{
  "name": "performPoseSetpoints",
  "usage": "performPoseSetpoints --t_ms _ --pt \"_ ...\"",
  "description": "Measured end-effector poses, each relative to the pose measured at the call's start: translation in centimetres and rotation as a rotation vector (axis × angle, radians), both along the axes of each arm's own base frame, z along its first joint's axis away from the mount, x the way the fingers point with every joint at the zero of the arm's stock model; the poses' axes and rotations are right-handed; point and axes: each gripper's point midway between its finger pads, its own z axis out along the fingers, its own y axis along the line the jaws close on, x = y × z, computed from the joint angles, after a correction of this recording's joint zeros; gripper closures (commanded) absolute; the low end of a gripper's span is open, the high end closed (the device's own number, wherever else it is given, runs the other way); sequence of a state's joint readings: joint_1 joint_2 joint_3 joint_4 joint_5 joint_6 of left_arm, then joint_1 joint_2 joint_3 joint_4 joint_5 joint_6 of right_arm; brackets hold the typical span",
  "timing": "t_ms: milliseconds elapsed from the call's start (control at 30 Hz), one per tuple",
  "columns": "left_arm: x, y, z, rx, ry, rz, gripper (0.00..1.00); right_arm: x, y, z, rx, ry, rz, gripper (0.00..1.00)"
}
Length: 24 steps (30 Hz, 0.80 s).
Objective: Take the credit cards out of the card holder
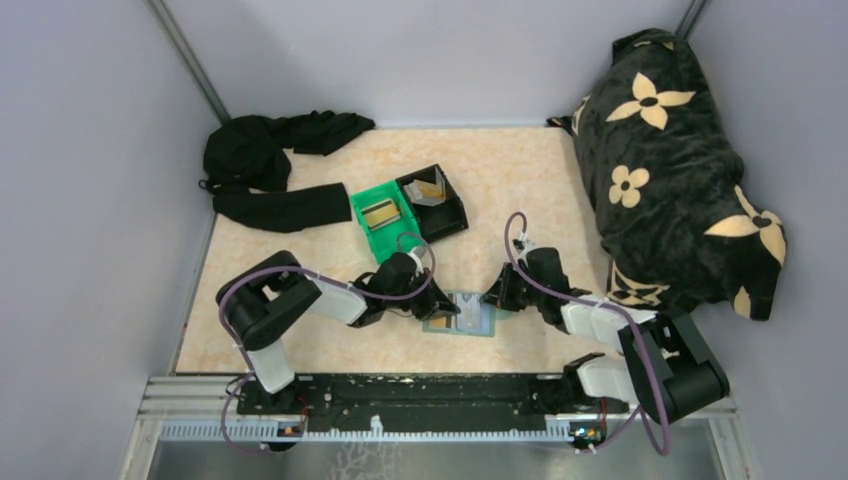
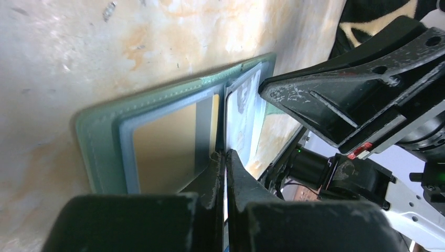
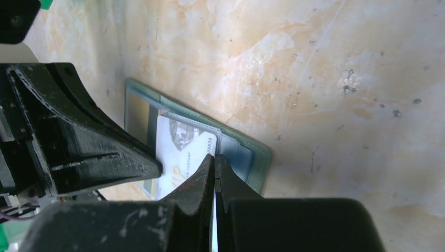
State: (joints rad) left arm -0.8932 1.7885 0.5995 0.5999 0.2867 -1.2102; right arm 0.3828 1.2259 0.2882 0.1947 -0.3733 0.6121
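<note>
The left pincer (image 2: 222,156) is closed, its tips by the pale card (image 2: 244,115). The right pincer (image 3: 214,158) is closed too. I cannot tell if either holds it. The soft card holder (image 2: 99,136) lies open on the surface (image 2: 78,47). The card looks thin, stiff and slippery, so pinch a bare edge.

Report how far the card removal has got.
Done: a loose gold card lies in the green bin. In hand: the left gripper and right gripper are both shut at the open card holder. Left: a second gold card and a pale printed card remain inside it.
</note>
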Motion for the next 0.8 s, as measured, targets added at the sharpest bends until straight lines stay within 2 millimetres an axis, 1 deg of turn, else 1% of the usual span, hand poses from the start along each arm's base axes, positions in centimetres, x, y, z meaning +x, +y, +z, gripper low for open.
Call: performPoseSetpoints --t_ms 67,333,433,533,667,733,800 --pt "0.2 0.4 0.2 0.001 -0.019 0.006 1.0 -0.1 0.2 0.0 0.01 0.005 0.007 1.0" --pt "1.0 1.0 0.6 -0.027 -0.047 0.007 1.0 0.0 0.4 -0.1 0.024 0.016 0.007 1.0" --pt "1.3 1.1 0.6 -0.037 -0.055 0.002 1.0 0.0 0.4 0.0 0.026 0.018 0.006 1.0" --pt "1.3 1.1 0.1 -0.041 -0.056 -0.011 1.0 0.0 0.4 0.0 0.024 0.017 0.004 1.0" --pt "1.5 0.8 -0.3 -0.056 -0.048 -0.032 1.0 0.1 -0.2 0.2 -0.019 0.024 -0.006 1.0" --pt "1.9 0.3 -0.2 -0.068 -0.054 -0.043 1.0 0.4 -0.8 0.4 -0.063 0.023 -0.016 1.0" --pt "2.2 0.1 -0.2 -0.077 -0.058 -0.052 1.0 1.1 -1.1 1.2 -0.096 0.014 -0.022 1.0"
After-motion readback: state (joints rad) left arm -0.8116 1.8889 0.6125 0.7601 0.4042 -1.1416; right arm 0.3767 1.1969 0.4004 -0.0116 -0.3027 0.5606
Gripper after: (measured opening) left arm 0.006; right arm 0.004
